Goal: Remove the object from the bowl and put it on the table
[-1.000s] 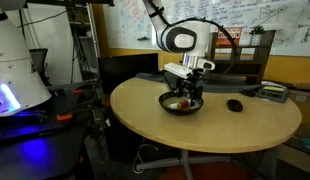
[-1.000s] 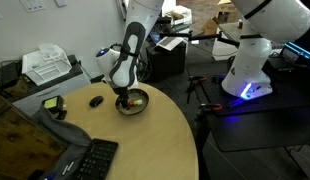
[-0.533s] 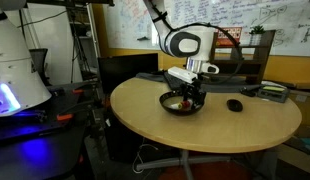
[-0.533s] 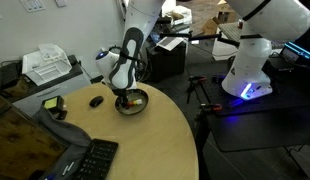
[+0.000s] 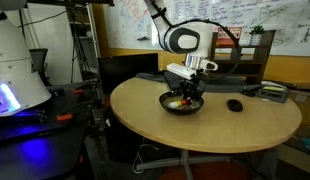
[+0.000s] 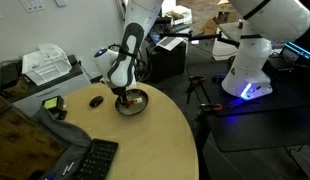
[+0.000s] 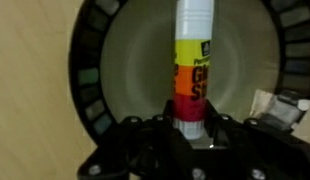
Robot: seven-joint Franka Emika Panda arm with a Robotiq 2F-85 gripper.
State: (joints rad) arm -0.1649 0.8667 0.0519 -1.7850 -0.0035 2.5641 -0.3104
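Plastic and probably light, stiff and slippery, the object [image 7: 192,60] lies in the bowl [image 7: 90,90], gripper [image 7: 191,128] seemingly pinching its six-o'clock end.

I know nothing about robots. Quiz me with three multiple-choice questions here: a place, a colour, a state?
1. Where is the mouse? A on the table, apart from the bowl; B in the bowl; C on the floor.
2. The object shows which colours? A blue, green; B white, yellow, orange, red; C black.
3. The gripper is: A raised high; B down at the bowl, astride the object's end; C holding the mouse.
Answers: A, it sits on the tabletop; B, wrist view shows those bands; B, wrist view shows it there.
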